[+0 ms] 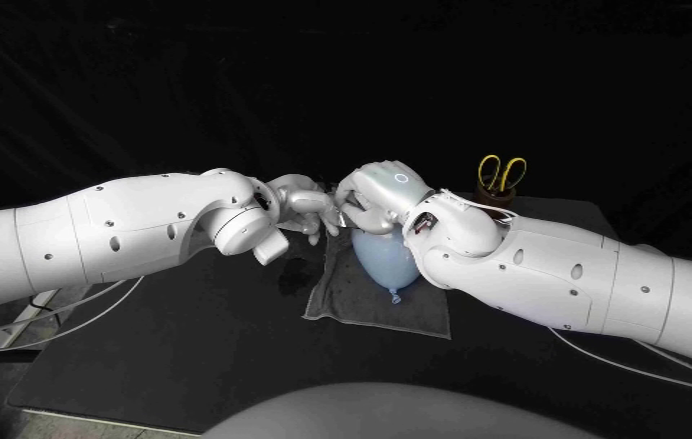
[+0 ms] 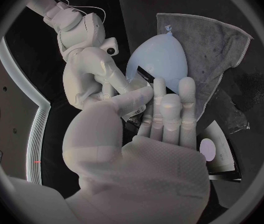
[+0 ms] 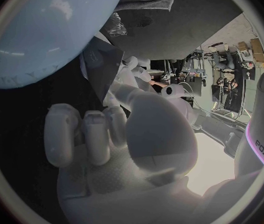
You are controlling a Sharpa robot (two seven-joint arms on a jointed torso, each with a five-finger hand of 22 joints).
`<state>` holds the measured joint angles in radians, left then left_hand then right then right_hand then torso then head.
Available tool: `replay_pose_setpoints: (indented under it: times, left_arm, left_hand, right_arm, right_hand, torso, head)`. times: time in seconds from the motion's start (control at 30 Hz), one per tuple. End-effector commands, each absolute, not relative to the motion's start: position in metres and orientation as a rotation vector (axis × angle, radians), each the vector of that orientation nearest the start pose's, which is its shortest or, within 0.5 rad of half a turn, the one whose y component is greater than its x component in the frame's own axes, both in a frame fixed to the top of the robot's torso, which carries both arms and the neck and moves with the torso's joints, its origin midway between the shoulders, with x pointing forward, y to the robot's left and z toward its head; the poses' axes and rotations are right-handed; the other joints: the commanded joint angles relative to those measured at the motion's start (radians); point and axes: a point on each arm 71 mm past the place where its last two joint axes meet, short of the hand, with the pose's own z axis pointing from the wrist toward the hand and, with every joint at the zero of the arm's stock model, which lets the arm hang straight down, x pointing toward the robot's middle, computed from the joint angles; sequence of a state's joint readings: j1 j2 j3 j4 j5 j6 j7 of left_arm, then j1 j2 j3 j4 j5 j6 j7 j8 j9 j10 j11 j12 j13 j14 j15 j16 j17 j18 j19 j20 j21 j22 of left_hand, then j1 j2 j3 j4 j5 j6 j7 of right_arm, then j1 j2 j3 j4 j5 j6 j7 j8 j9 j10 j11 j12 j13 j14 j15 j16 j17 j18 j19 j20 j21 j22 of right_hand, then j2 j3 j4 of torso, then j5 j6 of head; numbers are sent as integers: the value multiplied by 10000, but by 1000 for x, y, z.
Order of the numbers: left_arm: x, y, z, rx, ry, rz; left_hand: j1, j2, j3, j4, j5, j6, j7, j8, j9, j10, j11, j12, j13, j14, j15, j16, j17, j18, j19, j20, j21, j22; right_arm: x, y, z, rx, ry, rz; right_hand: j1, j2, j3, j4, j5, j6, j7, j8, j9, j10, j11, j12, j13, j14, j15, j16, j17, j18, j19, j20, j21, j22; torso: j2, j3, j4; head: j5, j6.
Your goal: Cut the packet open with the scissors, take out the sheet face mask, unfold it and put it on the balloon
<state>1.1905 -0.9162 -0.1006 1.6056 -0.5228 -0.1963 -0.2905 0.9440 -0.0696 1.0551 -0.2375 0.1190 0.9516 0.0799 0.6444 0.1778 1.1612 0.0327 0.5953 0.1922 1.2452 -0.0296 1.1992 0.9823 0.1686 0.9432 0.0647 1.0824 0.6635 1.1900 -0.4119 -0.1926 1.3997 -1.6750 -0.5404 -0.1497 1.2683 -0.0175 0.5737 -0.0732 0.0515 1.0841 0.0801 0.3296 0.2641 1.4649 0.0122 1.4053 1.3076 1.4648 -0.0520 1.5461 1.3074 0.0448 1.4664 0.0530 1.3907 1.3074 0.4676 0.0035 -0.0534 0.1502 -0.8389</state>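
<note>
The left wrist view shows the left hand [image 2: 156, 114] pinching a dark packet [image 2: 148, 77] beside the balloon [image 2: 159, 59], which lies on a towel [image 2: 219, 40] mid-table. In the head view the right hand [image 1: 378, 194] meets the left hand, and I cannot tell its grip; scissors [image 1: 502, 171] stand far right.

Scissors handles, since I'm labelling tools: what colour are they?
Yellow; the scissors show best in the head view.
</note>
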Motion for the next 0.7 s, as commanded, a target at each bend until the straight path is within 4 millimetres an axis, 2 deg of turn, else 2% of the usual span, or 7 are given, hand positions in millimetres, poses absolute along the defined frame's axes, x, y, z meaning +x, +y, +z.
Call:
replay_pose_setpoints:
  times: [0.03, 0.3, 0.5, 0.57, 0.6, 0.67, 0.7]
  left_arm:
    - [450, 220, -234, -8534, 21667, -9140]
    - [451, 223, -234, -8657, 21627, -9114]
    - [452, 225, -234, -8730, 21599, -9092]
    - [452, 224, -234, -8726, 21606, -9104]
    - [452, 224, -234, -8722, 21610, -9111]
    - [452, 224, -234, -8711, 21622, -9127]
    - [452, 223, -234, -8705, 21627, -9136]
  left_hand:
    - [11, 136, 36, -9, 29, 242, 195, 100, 205, 25, 0, -32, 12, -70, 3, -45, -10, 167, -71, 5, 70, 17]
    - [11, 137, 38, -10, 29, 241, 196, 99, 205, 23, 1, -33, 13, -75, 4, -49, -16, 167, -73, 6, 71, 18]
    - [11, 137, 38, -10, 29, 241, 196, 99, 205, 23, 1, -33, 13, -75, 4, -49, -16, 167, -73, 6, 71, 18]
    - [11, 137, 38, -10, 29, 241, 196, 99, 205, 23, 1, -33, 13, -75, 4, -49, -16, 167, -73, 6, 71, 18]
    - [11, 137, 38, -10, 29, 241, 196, 99, 205, 23, 1, -33, 13, -75, 4, -49, -16, 167, -73, 6, 71, 18]
    - [11, 137, 38, -10, 29, 241, 196, 99, 205, 23, 1, -33, 13, -75, 4, -49, -16, 167, -73, 6, 71, 18]
    - [11, 137, 38, -10, 29, 241, 196, 99, 205, 23, 1, -33, 13, -75, 4, -49, -16, 167, -73, 6, 71, 18]
  right_arm:
    - [447, -17, -219, -4599, 14472, 8559]
    - [446, -27, -220, -4511, 14720, 8311]
    - [441, -37, -219, -4322, 14870, 8230]
    - [442, -38, -219, -4136, 14897, 8228]
    - [443, -38, -219, -4041, 14897, 8230]
    - [443, -36, -218, -3929, 14919, 8228]
    - [443, -35, -218, -3890, 14948, 8228]
  right_hand:
    - [-42, 154, 86, -28, -29, -110, -10, 281, 550, 111, -94, 82, 1494, 963, -96, 22, 2236, -48, 404, -70, -29, 2099]
    - [-208, 177, 366, -133, -28, -642, -17, 1034, 1587, 269, -103, 343, 1706, 964, -107, 21, 2236, -63, 432, -88, 33, 2119]
    - [-268, 160, 448, -128, -30, -784, -12, 1136, 1782, 147, -99, 141, 1572, 958, -105, 6, 2213, -50, 411, -89, -26, 2101]
    - [-293, 159, 582, -90, -27, -1142, 64, 1002, 1807, -89, -55, -246, 1310, 950, -80, -10, 2189, -26, 366, -83, -145, 2067]
    - [-395, 69, 602, -16, -34, -1786, 241, 621, 1684, -263, 102, -512, 1134, 947, 9, -17, 2180, 4, 300, -42, -324, 2015]
    - [-631, -203, 441, 125, -28, -2242, 444, 269, 1542, -382, 259, -660, 1040, 940, 158, -33, 2151, 19, 249, 43, -458, 1976]
    - [-1012, -625, 104, 341, -53, -2634, 708, -72, 1391, -551, 470, -873, 898, 922, 335, -71, 2087, 34, 193, 147, -604, 1933]
  torso:
    - [4, 6, 1]
    - [10, 5, 12]
    - [-13, -9, -22]
    - [-18, -4, -14]
    - [-21, 0, -16]
    - [-8, 9, 5]
    - [-5, 12, 8]
  head:
    - [-4, 0]
    - [-17, -19]
    - [21, -45]
    - [13, -45]
    - [9, -40]
    - [-7, -27]
    - [-16, -19]
